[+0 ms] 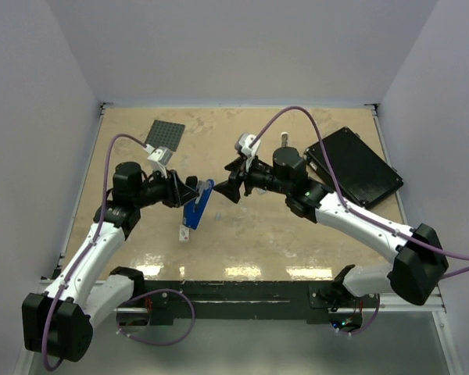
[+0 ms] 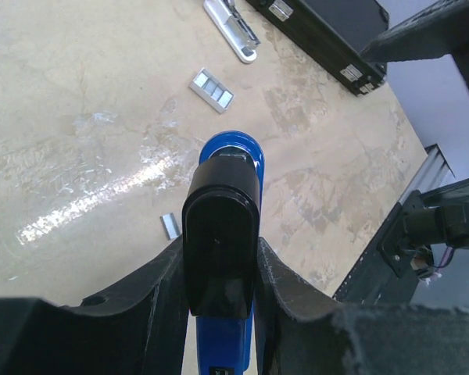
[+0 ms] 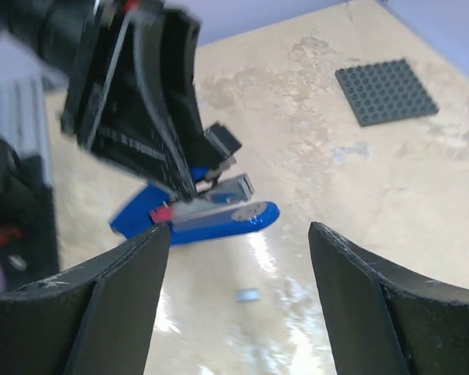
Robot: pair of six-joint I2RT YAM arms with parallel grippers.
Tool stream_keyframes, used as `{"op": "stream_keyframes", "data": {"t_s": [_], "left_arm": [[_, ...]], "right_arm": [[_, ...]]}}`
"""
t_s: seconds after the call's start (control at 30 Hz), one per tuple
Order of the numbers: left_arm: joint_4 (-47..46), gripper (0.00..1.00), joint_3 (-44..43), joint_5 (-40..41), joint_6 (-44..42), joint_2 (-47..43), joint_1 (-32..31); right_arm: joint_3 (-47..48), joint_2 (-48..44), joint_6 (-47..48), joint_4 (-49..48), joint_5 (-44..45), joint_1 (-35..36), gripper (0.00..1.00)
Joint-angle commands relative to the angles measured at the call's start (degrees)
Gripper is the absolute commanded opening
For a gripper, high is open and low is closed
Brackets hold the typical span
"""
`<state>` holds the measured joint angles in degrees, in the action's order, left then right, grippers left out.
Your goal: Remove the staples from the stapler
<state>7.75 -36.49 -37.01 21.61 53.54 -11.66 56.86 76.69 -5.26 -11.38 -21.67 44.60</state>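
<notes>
My left gripper (image 1: pixel 189 190) is shut on the blue stapler (image 1: pixel 197 205) and holds it tilted above the table. In the left wrist view the fingers (image 2: pixel 160 289) clamp the stapler's (image 2: pixel 228 156) black end from both sides. In the right wrist view the stapler (image 3: pixel 219 223) hangs from the left gripper (image 3: pixel 141 109) with its silver channel (image 3: pixel 228 190) showing. A short grey strip of staples (image 2: pixel 169 226) lies on the table beside it and also shows in the right wrist view (image 3: pixel 247 294). My right gripper (image 1: pixel 230 187) is open and empty, facing the stapler (image 3: pixel 238 230).
A black flat case (image 1: pixel 352 164) lies at the back right. A white-and-silver tool (image 2: pixel 230 30) lies near it. A small white tag (image 2: pixel 212 88) lies in front of the stapler. A dark studded plate (image 1: pixel 165 136) lies at the back left.
</notes>
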Motion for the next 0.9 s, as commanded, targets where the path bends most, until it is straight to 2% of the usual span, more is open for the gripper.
{"op": "stream_keyframes", "data": {"t_s": [0.0,0.03,0.13,0.2,0.33,0.6,0.87], "left_arm": [[0.0,0.00,-4.4,-6.0,-0.5,-2.2,0.1],[0.1,0.00,-4.6,-6.8,-0.3,-2.4,0.1],[1.5,0.00,-5.4,-7.6,0.3,-2.8,0.1],[2.7,0.00,-6.1,-7.9,0.1,-2.8,0.1],[4.0,0.00,-6.6,-8.6,-0.2,-2.7,0.0],[4.2,0.00,-6.3,-9.7,0.0,-1.5,0.1],[5.2,0.00,-6.5,-10.5,-0.2,-0.8,0.0]], "right_arm": [[-5.3,-2.2,29.3,-2.8,-6.3,0.1,0.76],[-5.8,-2.5,35.1,-2.3,-7.1,0.1,0.77],[-7.6,-3.5,44.8,-1.8,-11.4,0.1,0.78],[-8.6,-3.6,48.5,-2.4,-13.0,0.1,0.78],[-9.4,-3.3,51.4,-5.8,-13.1,1.0,0.78],[-5.4,0.0,57.3,-0.1,-9.4,3.4,0.77],[-6.1,0.8,58.9,-1.1,-6.5,6.2,0.76]]}}
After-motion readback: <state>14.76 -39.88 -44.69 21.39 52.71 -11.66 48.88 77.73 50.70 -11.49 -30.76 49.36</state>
